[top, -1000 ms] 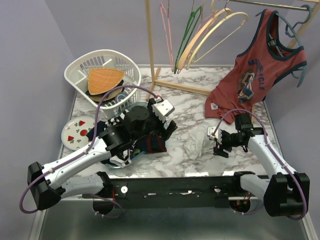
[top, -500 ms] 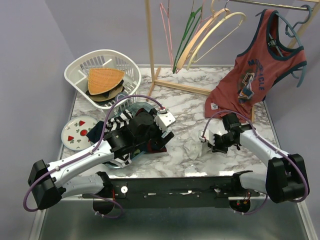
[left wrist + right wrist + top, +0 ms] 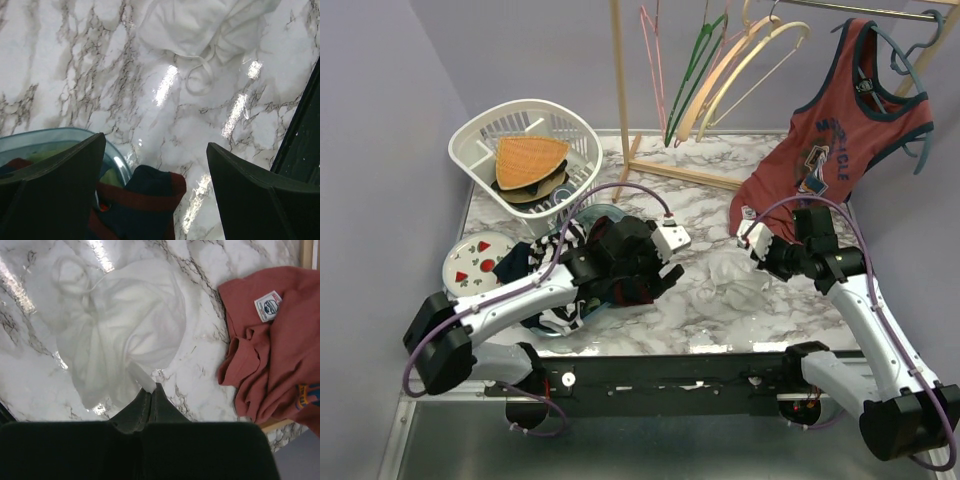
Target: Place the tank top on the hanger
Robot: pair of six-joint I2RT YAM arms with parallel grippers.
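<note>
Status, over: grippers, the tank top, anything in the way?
Right gripper shut on edge of tank top. Left gripper open, empty. Garment bunched on the table. Red top hangs beside it, apart.

Crumpled white tank top point(image 3: 200, 25) on marble table point(image 3: 75, 75), 2 dark fingers point(image 3: 55, 185) spread apart, navy-red sock point(image 3: 145, 200) between

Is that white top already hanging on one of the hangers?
No, the white tank top is bunched on the marble table, with the right claw shut on a fold of it.
</note>
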